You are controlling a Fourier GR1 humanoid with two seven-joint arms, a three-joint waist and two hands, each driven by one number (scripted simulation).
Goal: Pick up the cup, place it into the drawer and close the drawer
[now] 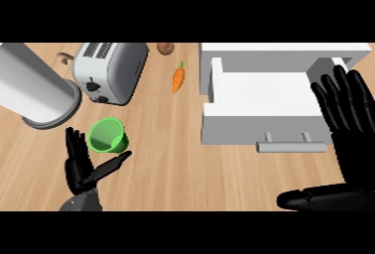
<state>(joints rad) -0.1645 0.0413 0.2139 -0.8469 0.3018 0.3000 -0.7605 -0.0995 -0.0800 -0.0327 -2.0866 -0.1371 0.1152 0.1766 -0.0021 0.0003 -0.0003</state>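
A green cup (108,135) stands on the wooden counter at the lower left, its mouth facing up toward me. My left hand (82,168) is open just below and left of it, fingers up beside the cup's left edge and thumb stretched under its base, not closed round it. The white drawer (253,94) stands pulled open at the right, its grey handle (290,146) facing me and its inside bare. My right hand (350,116) is open at the right edge, fingers straight up beside the drawer's right side, thumb low at the bottom right.
A silver toaster (110,69) lies behind the cup. A large grey cylinder (33,89) fills the upper left. A carrot (177,78) lies between toaster and drawer, with a brown round item (164,48) at the back edge.
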